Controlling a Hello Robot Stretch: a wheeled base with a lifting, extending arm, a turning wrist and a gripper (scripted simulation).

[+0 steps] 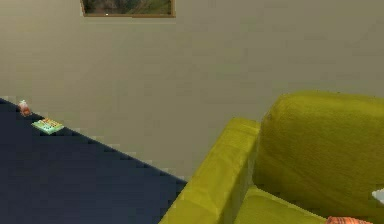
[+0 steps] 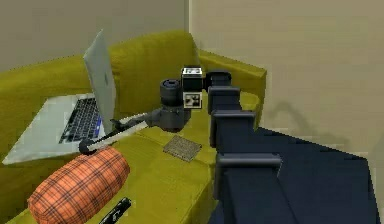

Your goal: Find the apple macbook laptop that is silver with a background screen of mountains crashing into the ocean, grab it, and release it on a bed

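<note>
Yellow sofa [image 2: 150, 55], left, bears the open laptop [image 2: 68, 115] — gripper [image 2: 93, 144] at centre, grasp cannot be told; navy floor [image 2: 330, 185] right.

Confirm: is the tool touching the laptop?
Cannot tell. In the arm side view the tool ends at the front edge of the laptop, but that overlap shows neither contact nor a gap.
</note>
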